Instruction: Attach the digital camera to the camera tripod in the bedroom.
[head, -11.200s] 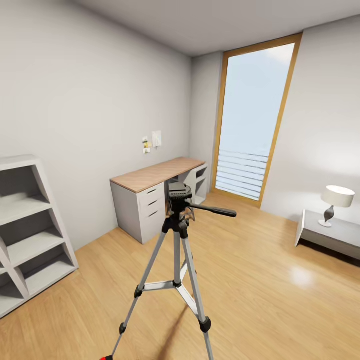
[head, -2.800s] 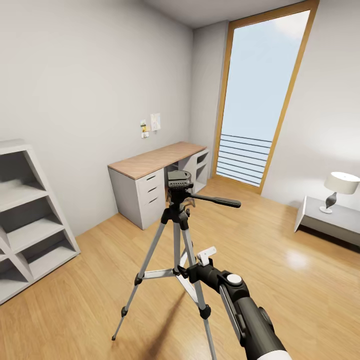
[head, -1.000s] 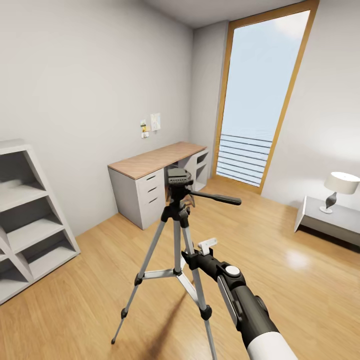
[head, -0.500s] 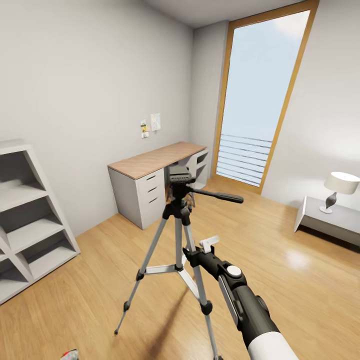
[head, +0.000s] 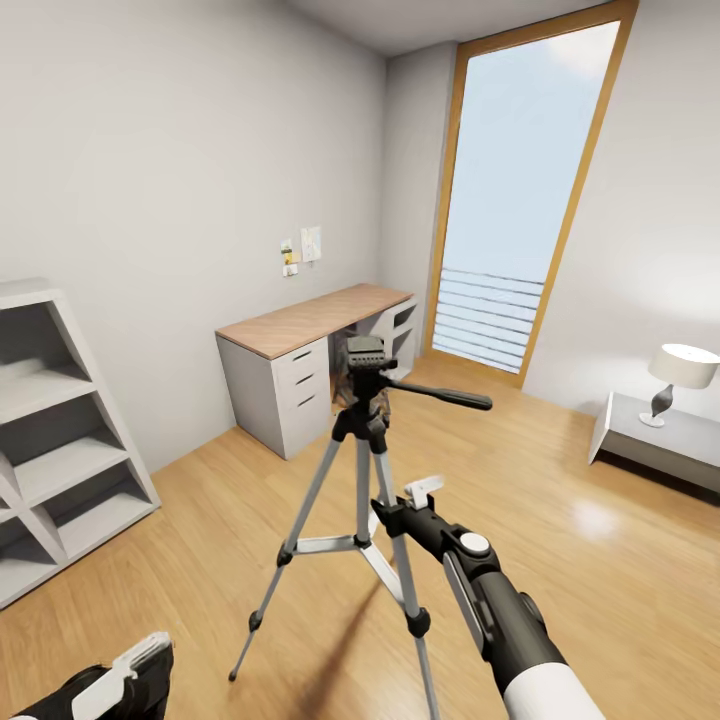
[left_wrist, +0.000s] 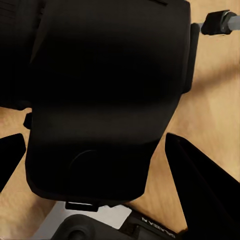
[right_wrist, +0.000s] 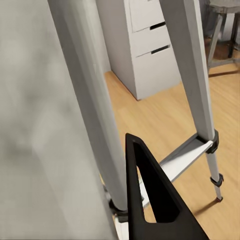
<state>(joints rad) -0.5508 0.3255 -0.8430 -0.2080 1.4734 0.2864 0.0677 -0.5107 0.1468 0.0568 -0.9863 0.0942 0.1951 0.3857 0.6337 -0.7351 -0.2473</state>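
L fingers holding digital camera, R fingers (state unclear) at camera tripod leg

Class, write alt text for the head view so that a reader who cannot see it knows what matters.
A camera tripod stands on a light wooden floor in a pale room, and the right gripper reaches in against its legs. Behind it are a desk and a tall window; the left gripper rises at the lower corner.

No legible text; faint lettering in left wrist view unreadable.
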